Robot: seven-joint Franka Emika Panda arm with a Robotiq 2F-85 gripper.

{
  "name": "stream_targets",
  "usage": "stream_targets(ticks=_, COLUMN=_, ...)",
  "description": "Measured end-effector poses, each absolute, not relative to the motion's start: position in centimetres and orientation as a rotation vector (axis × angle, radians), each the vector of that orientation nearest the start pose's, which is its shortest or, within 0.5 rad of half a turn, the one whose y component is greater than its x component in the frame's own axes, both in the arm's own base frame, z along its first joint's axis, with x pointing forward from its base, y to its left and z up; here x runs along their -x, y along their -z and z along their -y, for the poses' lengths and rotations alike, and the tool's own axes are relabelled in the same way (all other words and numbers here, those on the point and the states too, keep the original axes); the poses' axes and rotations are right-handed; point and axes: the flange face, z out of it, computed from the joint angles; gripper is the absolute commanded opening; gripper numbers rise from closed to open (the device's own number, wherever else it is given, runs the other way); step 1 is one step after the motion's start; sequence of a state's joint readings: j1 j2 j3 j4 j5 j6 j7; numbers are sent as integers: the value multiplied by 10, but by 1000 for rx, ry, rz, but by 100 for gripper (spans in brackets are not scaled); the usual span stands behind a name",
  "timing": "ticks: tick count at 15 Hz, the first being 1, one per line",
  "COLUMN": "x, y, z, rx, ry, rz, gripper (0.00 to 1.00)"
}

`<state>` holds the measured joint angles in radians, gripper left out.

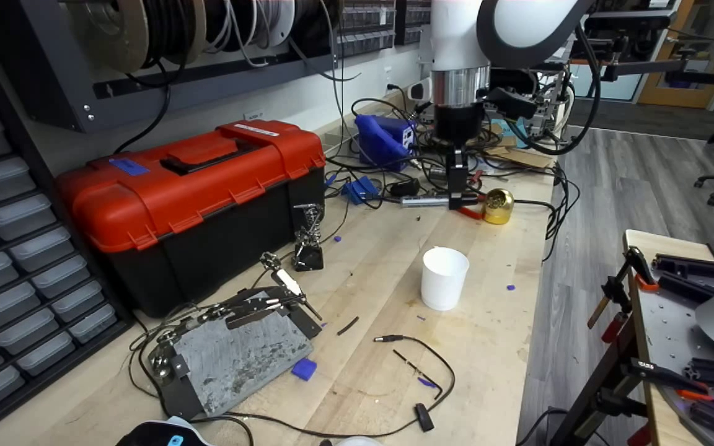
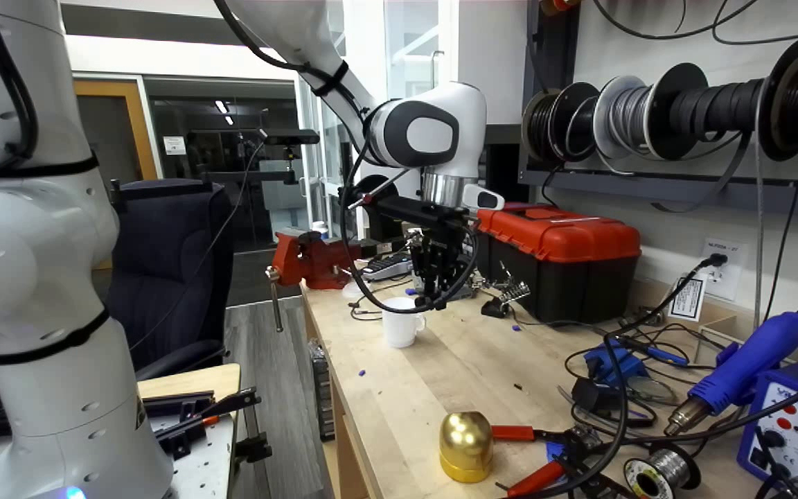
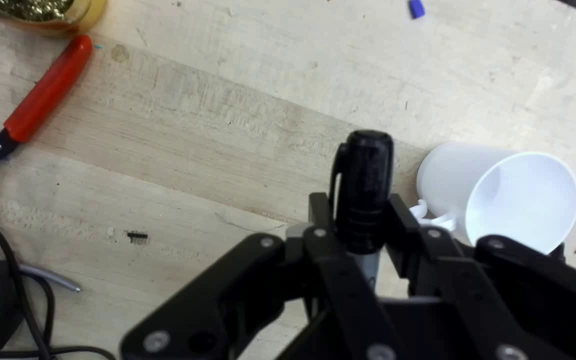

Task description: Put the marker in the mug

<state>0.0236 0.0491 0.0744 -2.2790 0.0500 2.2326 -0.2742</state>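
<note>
The marker has a black cap and a pale grey barrel. In the wrist view the marker (image 3: 366,165) sits between the two fingers of my gripper (image 3: 360,210), which is shut on it near the cap's end. In an exterior view the gripper (image 1: 458,197) holds the marker (image 1: 424,201) lying sideways, with the barrel sticking out to one side. The white mug (image 1: 444,282) stands upright on the table, apart from the gripper. Its open top and handle show in the wrist view (image 3: 523,200). In an exterior view the gripper (image 2: 433,291) is above the table, beside the mug (image 2: 400,326).
A red and black toolbox (image 1: 208,204) stands along the wall. A gold tip cleaner (image 2: 466,447) and red-handled pliers (image 2: 534,478) lie near the table's edge. A soldering stand (image 1: 309,241), loose cables (image 1: 450,371) and a blue hot-air station (image 2: 797,416) surround the work area.
</note>
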Motion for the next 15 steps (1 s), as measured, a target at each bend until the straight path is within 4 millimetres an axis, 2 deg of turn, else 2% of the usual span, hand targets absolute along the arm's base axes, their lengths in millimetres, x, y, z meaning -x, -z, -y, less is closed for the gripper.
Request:
stream_targets(ticks=4, x=-504, y=-335, z=-62, rx=3001, ry=-285, rz=623, gripper=7)
stream_targets(ticks=12, x=-506, y=-372, z=-89, rx=2915, ry=-476, rz=801, gripper=7)
stream_targets(ticks=15, x=-508, y=-381, z=-96, rx=2888, ry=-545, rz=829, gripper=7)
